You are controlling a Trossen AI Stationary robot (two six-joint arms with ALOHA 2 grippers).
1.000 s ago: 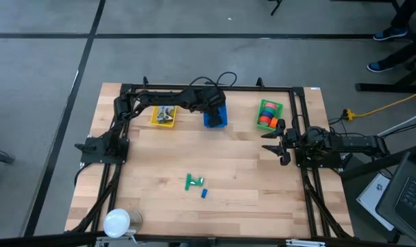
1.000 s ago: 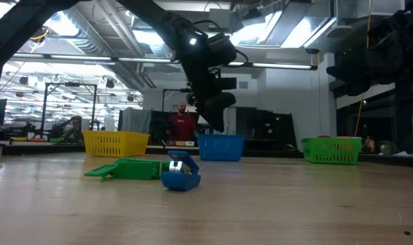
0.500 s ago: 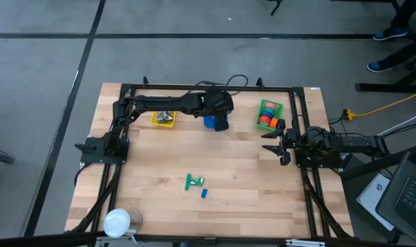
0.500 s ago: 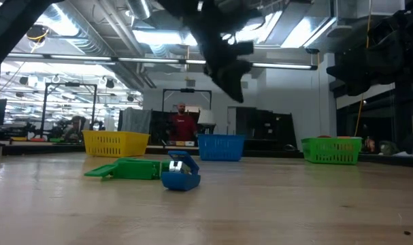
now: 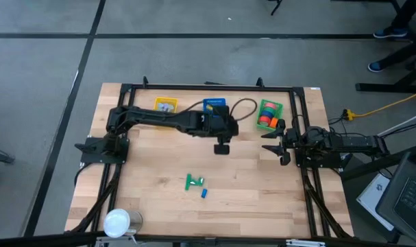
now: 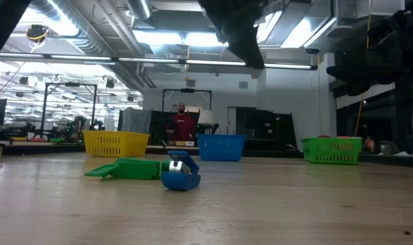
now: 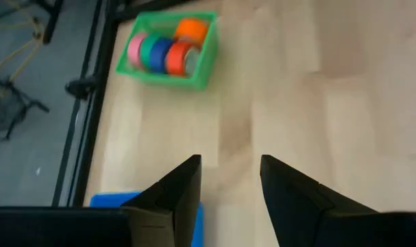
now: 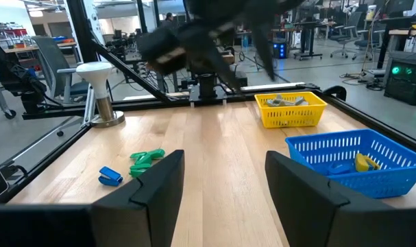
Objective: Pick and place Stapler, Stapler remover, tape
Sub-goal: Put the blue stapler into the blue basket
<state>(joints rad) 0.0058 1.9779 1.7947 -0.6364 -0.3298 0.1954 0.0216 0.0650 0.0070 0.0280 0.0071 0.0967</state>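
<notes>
The tape rolls (image 7: 163, 51) stand on edge in a row along the green basket's (image 5: 269, 114) long axis, at the desk's (image 5: 262, 185) far right, while the left claw (image 5: 222, 147) hangs open mid-desk and the right claw (image 5: 276, 143) waits, spread wide, beside that basket.

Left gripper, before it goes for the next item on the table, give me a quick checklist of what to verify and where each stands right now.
1. Left gripper empty, fingers open: ok.
2. Green piece and blue piece lying loose on the table, unobstructed: ok.
3. Tape rolls inside the green basket: ok.
4. Right gripper parked at the table's right edge, away from the pieces: ok.
5. Which piece is stapler, which remover: cannot tell.
</notes>
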